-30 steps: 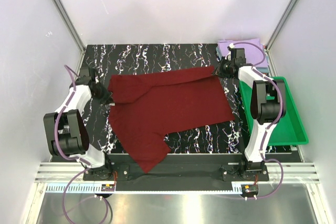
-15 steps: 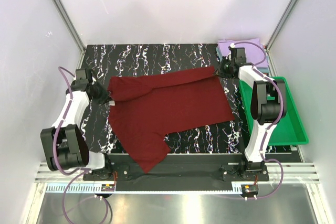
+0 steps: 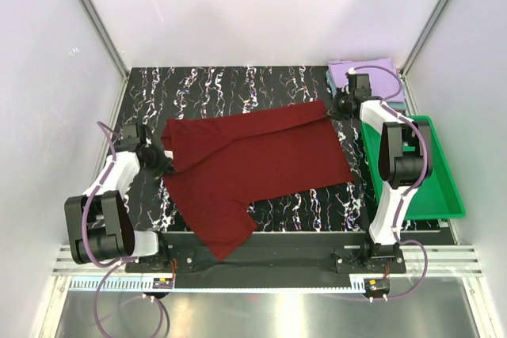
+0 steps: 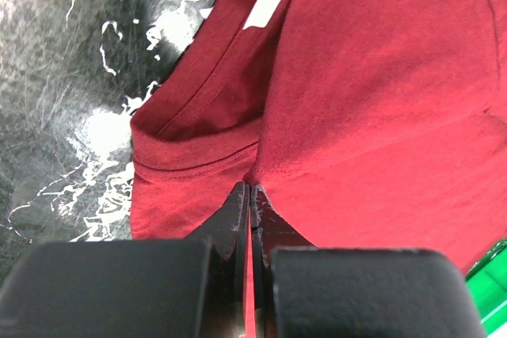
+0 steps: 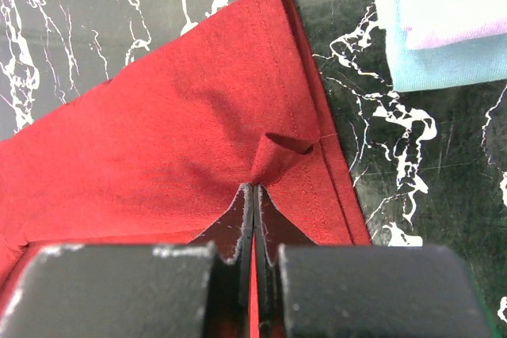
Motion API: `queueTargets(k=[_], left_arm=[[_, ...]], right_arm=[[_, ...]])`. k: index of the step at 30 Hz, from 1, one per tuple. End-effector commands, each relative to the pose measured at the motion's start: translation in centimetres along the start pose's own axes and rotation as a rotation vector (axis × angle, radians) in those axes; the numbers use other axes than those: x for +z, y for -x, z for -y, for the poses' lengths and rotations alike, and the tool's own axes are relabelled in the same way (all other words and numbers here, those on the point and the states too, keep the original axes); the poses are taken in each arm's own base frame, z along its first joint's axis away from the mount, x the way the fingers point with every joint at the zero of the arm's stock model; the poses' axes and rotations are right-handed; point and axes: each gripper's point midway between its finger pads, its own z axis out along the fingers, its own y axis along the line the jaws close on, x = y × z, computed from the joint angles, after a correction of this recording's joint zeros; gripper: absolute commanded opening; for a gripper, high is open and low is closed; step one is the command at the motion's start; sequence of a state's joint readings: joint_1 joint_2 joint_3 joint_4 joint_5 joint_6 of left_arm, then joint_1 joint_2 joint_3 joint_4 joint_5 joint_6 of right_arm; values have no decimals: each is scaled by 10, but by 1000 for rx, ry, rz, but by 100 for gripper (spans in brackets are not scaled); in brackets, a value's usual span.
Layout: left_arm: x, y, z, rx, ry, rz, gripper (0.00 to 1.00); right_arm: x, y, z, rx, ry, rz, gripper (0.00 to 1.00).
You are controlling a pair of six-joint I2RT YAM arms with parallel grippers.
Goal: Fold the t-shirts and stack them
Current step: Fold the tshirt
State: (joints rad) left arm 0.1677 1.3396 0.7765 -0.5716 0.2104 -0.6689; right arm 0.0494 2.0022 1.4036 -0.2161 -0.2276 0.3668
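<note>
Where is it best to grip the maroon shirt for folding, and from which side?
Probably at its two ends, from outside: the shirt lies spread flat, so only edges offer a pinch. The left gripper is shut on the fold by the collar, the right gripper on the far hem.

Black marbled table [image 3: 261,85] — maroon t-shirt [image 3: 261,160], folded t-shirt stack [image 3: 376,81], green tray [image 3: 440,189].

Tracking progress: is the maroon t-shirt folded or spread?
Mostly spread: the maroon t-shirt lies flat across the table, not bundled.

Black, white-veined marble tabletop [image 3: 238,85], green plastic tray [image 3: 440,189] at its right edge, white walls [image 3: 261,13] around.
</note>
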Motion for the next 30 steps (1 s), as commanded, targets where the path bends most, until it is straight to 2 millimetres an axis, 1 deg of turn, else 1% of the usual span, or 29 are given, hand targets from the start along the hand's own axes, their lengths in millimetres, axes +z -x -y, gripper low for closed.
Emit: queueTargets(k=[1, 4, 8, 13, 16, 18, 20, 22, 24, 25, 27, 28, 29, 30], left_arm=[[-5, 7, 10, 7, -52, 51, 0], [-4, 4, 9, -7, -52, 42, 0], [-2, -5, 15, -29, -96, 9, 0], [2, -10, 9, -58, -79, -1, 0], [-6, -1, 17, -60, -111, 42, 0], [-10, -1, 20, -62, -120, 42, 0], [-10, -2, 22, -67, -125, 37, 0], [-8, -3, 19, -64, -115, 32, 0], [-4, -6, 13, -68, -93, 26, 0], [-1, -10, 10, -77, -88, 14, 0], [4, -18, 8, -89, -96, -11, 0], [6, -20, 8, -98, -100, -24, 5], [5, -23, 12, -96, -122, -40, 21], [4, -24, 14, -95, -130, -53, 29]], right_arm=[[-13, 19, -1, -11, -16, 63, 0], [-11, 13, 4, -7, -32, 50, 0], [-9, 10, 5, 3, -32, 45, 0], [-9, 11, 3, 12, -24, 49, 0], [-10, 13, 0, 2, -18, 52, 0], [-12, 15, -1, -8, -18, 53, 0], [-16, 20, -7, -22, 8, 69, 0], [-18, 22, -6, -17, -8, 72, 0], [-18, 21, -1, -10, -35, 63, 0], [-16, 16, 2, -8, -43, 50, 0], [-15, 12, 4, 0, -43, 45, 0], [-13, 9, 6, 3, -45, 40, 0], [-11, 7, 6, 4, -48, 38, 3], [-11, 7, 8, 6, -54, 35, 7]])
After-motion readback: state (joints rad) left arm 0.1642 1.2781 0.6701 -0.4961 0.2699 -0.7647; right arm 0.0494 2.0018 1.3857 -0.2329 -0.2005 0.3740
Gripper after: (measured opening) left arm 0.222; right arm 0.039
